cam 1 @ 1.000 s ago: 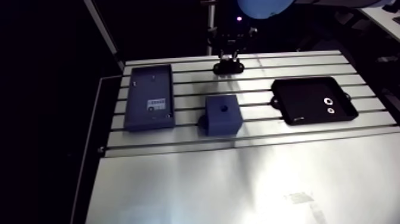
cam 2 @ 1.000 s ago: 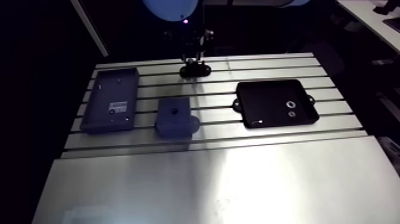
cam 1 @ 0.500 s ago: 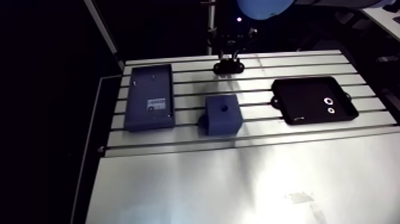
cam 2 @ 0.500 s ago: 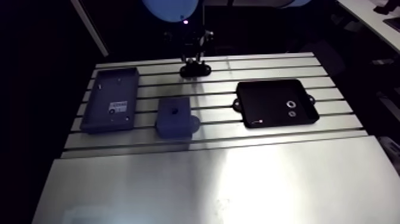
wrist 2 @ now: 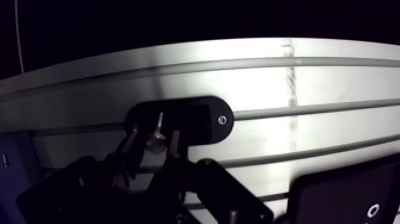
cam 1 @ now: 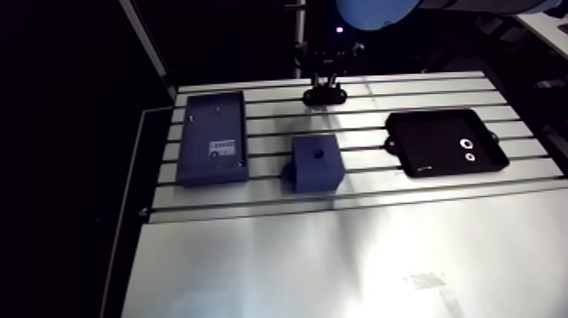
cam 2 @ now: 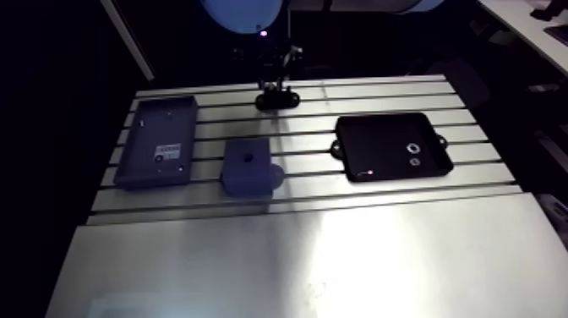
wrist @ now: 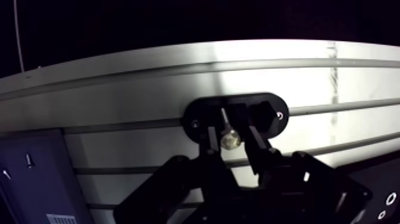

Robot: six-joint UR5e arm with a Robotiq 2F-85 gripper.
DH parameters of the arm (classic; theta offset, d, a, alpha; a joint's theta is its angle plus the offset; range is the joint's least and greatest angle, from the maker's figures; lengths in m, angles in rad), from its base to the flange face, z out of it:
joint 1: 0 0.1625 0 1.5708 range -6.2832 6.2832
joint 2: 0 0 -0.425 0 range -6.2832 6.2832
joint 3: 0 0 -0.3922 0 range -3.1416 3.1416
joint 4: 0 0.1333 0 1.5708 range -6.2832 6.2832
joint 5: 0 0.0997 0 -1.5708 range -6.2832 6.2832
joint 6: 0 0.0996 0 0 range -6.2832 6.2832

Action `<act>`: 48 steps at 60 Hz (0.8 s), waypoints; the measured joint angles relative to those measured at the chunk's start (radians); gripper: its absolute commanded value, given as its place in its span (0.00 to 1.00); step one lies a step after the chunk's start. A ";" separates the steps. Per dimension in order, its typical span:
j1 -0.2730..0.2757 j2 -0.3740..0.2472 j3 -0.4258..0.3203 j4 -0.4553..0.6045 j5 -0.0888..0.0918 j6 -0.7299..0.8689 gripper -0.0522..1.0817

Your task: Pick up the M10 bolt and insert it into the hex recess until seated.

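At the table's far edge a black oval holder (cam 1: 324, 96) lies on the slotted top. My gripper (wrist: 231, 133) stands right over it. In the wrist view a shiny M10 bolt (wrist: 230, 140) sits between the two fingers, which stand open around it, its shank pointing towards the holder. The blue block (cam 1: 317, 162) with a dark recess (cam 1: 318, 156) in its top stands in the middle of the table, nearer than the gripper and apart from it.
A flat blue tray (cam 1: 213, 135) lies left of the block. A black tray (cam 1: 444, 142) with two small pale rings (cam 1: 467, 148) lies to the right. A smooth metal plate (cam 1: 338, 262) covers the near part of the table.
In the arm view the fingers over the black holder have drawn closer together than just before. The block and trays have not moved.
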 measured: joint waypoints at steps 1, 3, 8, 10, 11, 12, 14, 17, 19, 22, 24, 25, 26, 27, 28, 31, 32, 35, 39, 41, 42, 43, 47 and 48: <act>0.000 0.000 0.000 0.000 0.000 0.000 0.62; 0.000 0.000 0.000 0.000 0.000 0.000 0.62; 0.000 0.000 0.000 0.000 0.000 0.000 0.63; 0.000 0.000 0.000 0.000 0.000 0.000 0.64; 0.000 0.000 0.000 0.000 0.000 0.000 0.65; 0.000 0.000 0.000 0.000 0.000 0.000 0.65; 0.000 0.000 0.000 0.000 0.000 0.000 0.65; 0.000 0.000 0.000 0.000 0.000 0.000 0.65; 0.000 0.000 0.000 0.000 0.000 0.000 0.66; 0.001 0.000 0.000 0.000 0.000 0.000 0.66; 0.001 0.000 0.000 0.000 0.000 0.000 0.67; 0.001 0.000 0.000 0.000 0.000 0.000 0.67; 0.001 0.000 0.000 0.000 0.000 0.000 0.67; 0.001 0.001 0.000 0.000 0.000 0.000 0.67; 0.001 0.001 0.000 0.000 0.000 0.000 0.68; 0.001 0.001 0.000 0.000 0.000 0.000 0.68; 0.001 0.001 0.000 0.000 0.000 0.000 0.68; 0.001 0.001 -0.001 0.000 0.000 0.000 0.69; 0.001 0.001 -0.002 0.000 0.000 0.000 0.70; 0.001 0.001 -0.002 0.000 0.000 0.000 0.71; 0.001 0.001 -0.003 0.000 0.000 0.000 0.71; 0.001 0.001 -0.003 0.000 0.000 0.000 0.71; 0.001 0.001 -0.004 0.000 0.001 0.000 0.71; 0.001 0.001 -0.004 0.000 0.001 0.000 0.71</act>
